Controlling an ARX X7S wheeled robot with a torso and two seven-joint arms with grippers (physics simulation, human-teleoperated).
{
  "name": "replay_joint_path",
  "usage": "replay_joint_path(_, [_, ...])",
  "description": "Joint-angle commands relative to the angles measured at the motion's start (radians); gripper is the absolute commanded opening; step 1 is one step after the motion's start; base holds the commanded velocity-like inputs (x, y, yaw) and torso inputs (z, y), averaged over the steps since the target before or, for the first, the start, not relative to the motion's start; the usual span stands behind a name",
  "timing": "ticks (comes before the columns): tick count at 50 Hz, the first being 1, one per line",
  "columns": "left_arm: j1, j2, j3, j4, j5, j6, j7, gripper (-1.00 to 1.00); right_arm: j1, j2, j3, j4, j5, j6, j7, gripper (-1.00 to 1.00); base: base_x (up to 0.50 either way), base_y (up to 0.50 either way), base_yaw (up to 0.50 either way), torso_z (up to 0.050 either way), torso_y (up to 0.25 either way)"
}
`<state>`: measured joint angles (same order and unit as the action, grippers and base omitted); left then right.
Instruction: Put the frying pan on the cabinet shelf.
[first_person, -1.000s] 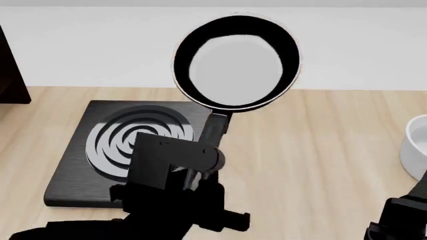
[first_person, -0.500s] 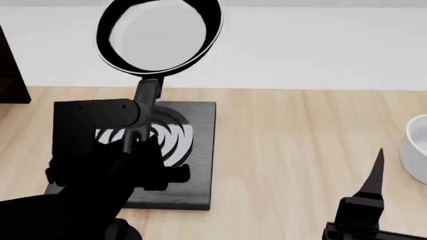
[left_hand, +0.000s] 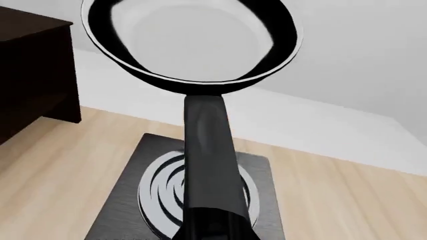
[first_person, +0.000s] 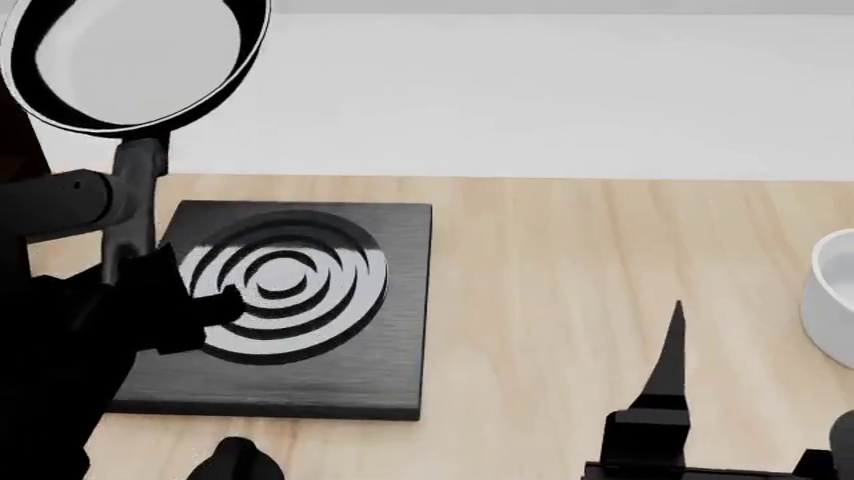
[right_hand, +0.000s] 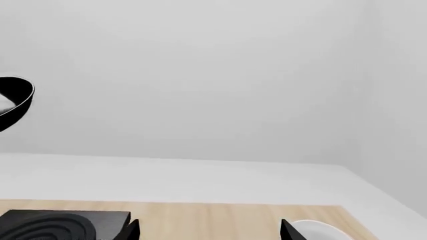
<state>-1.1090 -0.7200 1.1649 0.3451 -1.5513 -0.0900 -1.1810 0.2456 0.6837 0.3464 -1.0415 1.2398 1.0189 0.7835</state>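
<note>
Left claw (first_person: 127, 245) on raised frying pan (first_person: 131, 62) handle.

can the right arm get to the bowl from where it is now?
Probably yes. The bowl sits at the counter's right edge, the right tool is just left of it, and only bare counter lies between them.

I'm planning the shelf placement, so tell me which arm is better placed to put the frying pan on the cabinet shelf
Left. The left gripper holds the frying pan by its handle, lifted clear of the burner plate, with the cabinet shelf close beside it. The right gripper hangs empty near the white bowl.
</note>
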Motion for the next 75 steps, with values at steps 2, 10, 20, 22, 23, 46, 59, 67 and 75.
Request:
replay_joint_path(2, [-0.016, -0.096, -0.065, -0.009, 0.028, 0.075, 0.017, -1.00, 0.012, 0.011, -0.048, 0.008, -0.016, -0.022, -0.005, 1.00, 0.00, 0.00, 0.00, 0.000, 0.005])
replay_joint_path(10, [-0.042, -0.146, -0.101, -0.064, -0.030, 0.069, 0.068, -1.00, 0.018, 0.015, -0.076, 0.016, -0.022, -0.032, 0.003, 1.00, 0.00, 0.00, 0.00, 0.000, 0.001])
replay_joint_path(20, [-0.051, -0.211, -0.126, -0.127, -0.087, 0.055, 0.114, -1.00, 0.020, 0.020, -0.100, 0.022, -0.029, -0.045, 0.007, 1.00, 0.00, 0.00, 0.00, 0.001, 0.002])
replay_joint_path(22, [-0.046, -0.222, -0.133, -0.141, -0.098, 0.060, 0.124, -1.00, 0.021, 0.023, -0.104, 0.024, -0.028, -0.047, 0.010, 1.00, 0.00, 0.00, 0.00, 0.000, 0.000])
replay_joint_path(23, [-0.046, -0.228, -0.134, -0.149, -0.101, 0.058, 0.129, -1.00, 0.023, 0.024, -0.105, 0.024, -0.026, -0.048, 0.012, 1.00, 0.00, 0.00, 0.00, 0.000, 0.010])
replay_joint_path(46, [-0.096, -0.294, -0.178, -0.346, -0.183, 0.012, 0.207, -1.00, 0.034, 0.021, -0.181, 0.039, -0.072, -0.065, 0.008, 1.00, 0.00, 0.00, 0.00, 0.000, 0.002])
replay_joint_path(59, [-0.097, -0.261, -0.191, -0.528, -0.244, 0.002, 0.280, -1.00, 0.038, 0.022, -0.213, 0.046, -0.086, -0.069, 0.012, 1.00, 0.00, 0.00, 0.00, 0.000, 0.002])
replay_joint_path(67, [-0.163, -0.235, -0.180, -0.644, -0.236, -0.059, 0.297, -1.00, 0.043, 0.021, -0.235, 0.050, -0.094, -0.069, 0.017, 1.00, 0.00, 0.00, 0.00, 0.001, 0.003])
replay_joint_path(75, [-0.200, -0.212, -0.170, -0.734, -0.220, -0.088, 0.317, -1.00, 0.053, 0.024, -0.250, 0.050, -0.087, -0.068, 0.028, 1.00, 0.00, 0.00, 0.00, 0.000, 0.003])
